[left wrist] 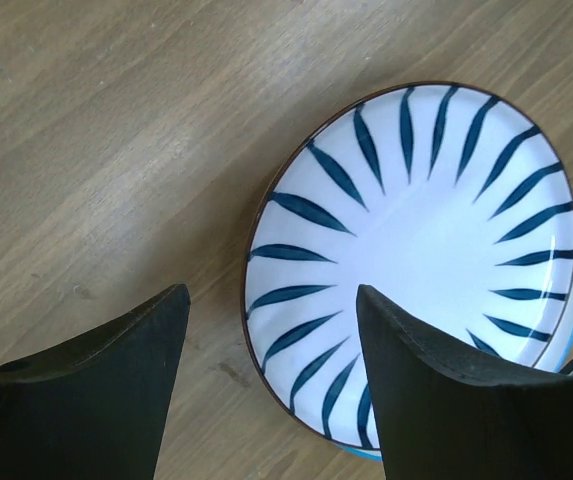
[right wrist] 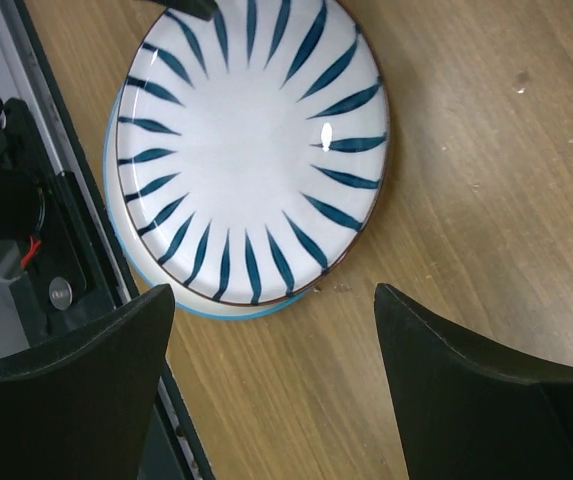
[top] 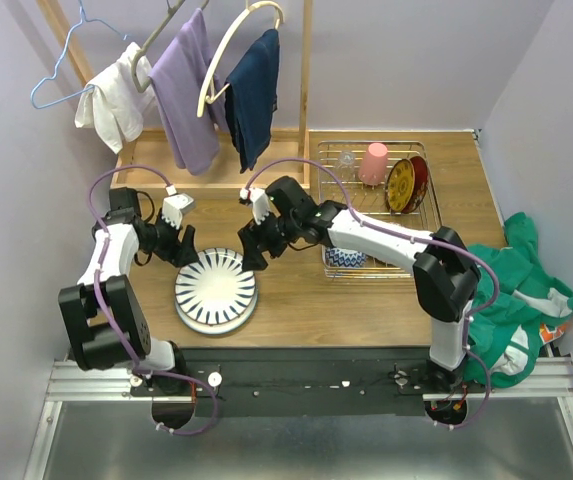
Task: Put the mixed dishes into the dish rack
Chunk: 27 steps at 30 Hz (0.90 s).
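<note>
Closely flanking the blue-striped plate (top: 215,287) with left tool (left wrist: 271,300) and right tool (right wrist: 274,295), both released and empty, seemingly to share its lift into the dish rack (top: 436,215).

Top view overhead; wrist views close, downward (sharing striped plate (left wrist: 416,250)).

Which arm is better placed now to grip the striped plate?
Left, probably. The open left gripper frames the rim of the plate between its fingers in its wrist view; at the open right gripper the rim lies beyond the fingertips.
</note>
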Each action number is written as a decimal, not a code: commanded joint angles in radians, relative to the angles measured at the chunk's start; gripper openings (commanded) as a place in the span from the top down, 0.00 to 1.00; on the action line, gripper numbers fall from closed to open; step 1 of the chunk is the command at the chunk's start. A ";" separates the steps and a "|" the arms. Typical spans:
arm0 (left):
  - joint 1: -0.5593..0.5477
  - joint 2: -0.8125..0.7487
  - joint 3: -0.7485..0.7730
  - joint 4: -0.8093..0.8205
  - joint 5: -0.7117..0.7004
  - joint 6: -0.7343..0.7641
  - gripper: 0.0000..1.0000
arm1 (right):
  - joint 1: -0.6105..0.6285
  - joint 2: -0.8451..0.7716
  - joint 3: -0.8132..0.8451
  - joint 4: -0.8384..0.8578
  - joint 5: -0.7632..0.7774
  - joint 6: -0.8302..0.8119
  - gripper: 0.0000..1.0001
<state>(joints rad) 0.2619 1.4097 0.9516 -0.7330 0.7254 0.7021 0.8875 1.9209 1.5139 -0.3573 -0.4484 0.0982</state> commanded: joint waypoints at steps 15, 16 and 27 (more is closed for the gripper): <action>0.005 0.305 0.091 -0.025 0.011 0.158 0.64 | -0.024 0.190 0.103 0.073 -0.024 0.005 0.14; 0.007 0.304 0.101 -0.032 0.019 0.161 0.68 | -0.024 0.202 0.124 0.075 -0.024 0.002 0.15; 0.005 0.183 0.174 -0.189 0.144 0.270 0.95 | -0.035 0.345 0.273 0.103 -0.159 0.011 0.24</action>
<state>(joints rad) 0.2687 1.6493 1.0908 -0.8833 0.8246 0.8570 0.8616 2.2169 1.7142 -0.2886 -0.5041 0.1074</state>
